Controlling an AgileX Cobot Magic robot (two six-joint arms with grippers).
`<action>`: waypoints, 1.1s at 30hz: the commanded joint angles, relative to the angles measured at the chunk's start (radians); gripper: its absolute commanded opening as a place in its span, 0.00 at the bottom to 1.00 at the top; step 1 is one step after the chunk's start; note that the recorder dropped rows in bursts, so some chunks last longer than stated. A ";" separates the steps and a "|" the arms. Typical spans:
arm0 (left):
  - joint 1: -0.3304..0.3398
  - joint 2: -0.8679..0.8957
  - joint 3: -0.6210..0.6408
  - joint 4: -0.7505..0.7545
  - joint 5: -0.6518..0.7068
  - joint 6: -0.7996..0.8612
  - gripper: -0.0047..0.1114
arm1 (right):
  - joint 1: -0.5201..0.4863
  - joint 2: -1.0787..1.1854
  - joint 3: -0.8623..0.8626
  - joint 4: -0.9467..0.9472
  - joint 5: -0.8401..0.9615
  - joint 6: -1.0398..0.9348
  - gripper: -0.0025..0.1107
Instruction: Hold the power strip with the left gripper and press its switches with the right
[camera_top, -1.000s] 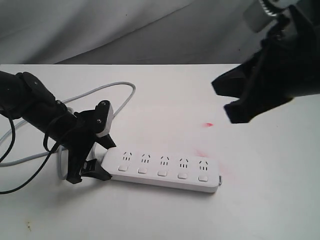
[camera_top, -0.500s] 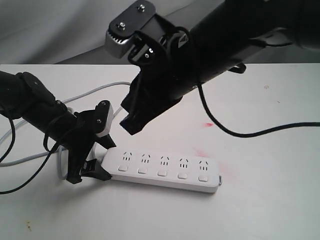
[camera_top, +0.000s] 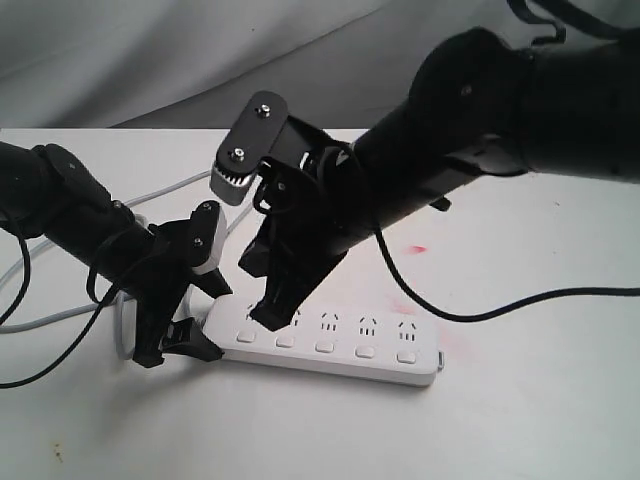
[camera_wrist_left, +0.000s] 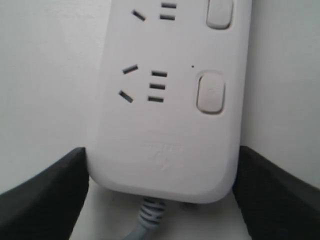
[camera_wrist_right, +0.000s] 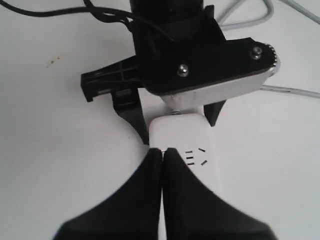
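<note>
The white power strip (camera_top: 335, 348) lies flat on the table, its grey cord (camera_top: 240, 176) looping off behind. My left gripper (camera_top: 205, 318) is shut on the strip's cord end, one finger on each long side (camera_wrist_left: 45, 197). Two switches (camera_wrist_left: 210, 92) show in the left wrist view, and several (camera_top: 365, 351) stay uncovered in the exterior view. My right gripper (camera_top: 266, 316) is shut with nothing in it. Its joined tips (camera_wrist_right: 162, 151) point down at the first outlet (camera_wrist_right: 195, 156) and cover the first switch in the right wrist view. Whether they touch it I cannot tell.
Black cables (camera_top: 30, 330) trail off the left arm at the table's left edge, and another (camera_top: 520, 305) hangs from the right arm across the table. Red smears (camera_top: 415, 248) mark the white tabletop behind the strip.
The right arm swung in from the upper right, leftward and down, until its shut fingers stand over the strip's left end. The left gripper and the strip have not moved.
</note>
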 joint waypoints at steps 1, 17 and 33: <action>-0.005 0.001 -0.002 -0.001 0.015 -0.002 0.55 | 0.003 0.000 0.070 0.069 -0.112 -0.118 0.02; -0.005 0.001 -0.002 -0.001 0.015 -0.002 0.55 | 0.003 0.159 0.094 0.399 -0.200 -0.436 0.29; -0.005 0.001 -0.002 -0.001 0.015 -0.002 0.55 | 0.003 0.186 0.094 0.397 -0.235 -0.632 0.51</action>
